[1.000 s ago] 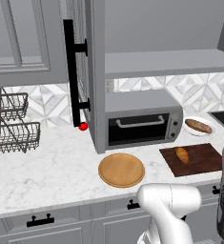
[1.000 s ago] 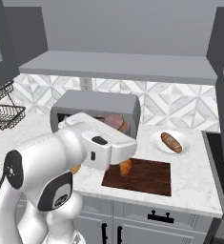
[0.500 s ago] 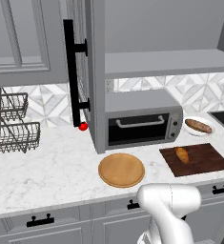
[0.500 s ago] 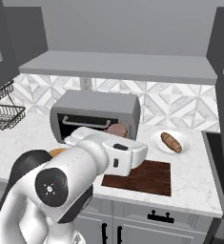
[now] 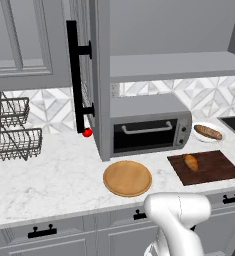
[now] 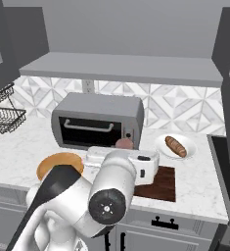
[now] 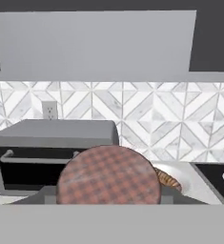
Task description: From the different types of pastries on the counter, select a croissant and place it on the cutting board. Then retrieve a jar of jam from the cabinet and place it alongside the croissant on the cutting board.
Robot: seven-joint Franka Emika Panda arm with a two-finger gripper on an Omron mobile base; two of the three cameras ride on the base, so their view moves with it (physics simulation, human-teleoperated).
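Resting on the cutting board (image 5: 214, 170), the croissant (image 5: 191, 162) lies alone; the white plate (image 6: 160, 143) carries the long pastry (image 6: 175, 146). The gripper (image 7: 108, 200) is clenched on the jam jar (image 7: 108, 177), its fingertips hidden behind the checked lid.

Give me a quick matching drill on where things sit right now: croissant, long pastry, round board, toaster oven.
Things:
1. croissant
2. long pastry
3. round board
4. toaster oven

Places:
A. on the counter in front of the oven
B. on a white plate
C. on the cutting board
D. against the backsplash, under the shelf

Pairs: 1-C, 2-B, 3-A, 4-D
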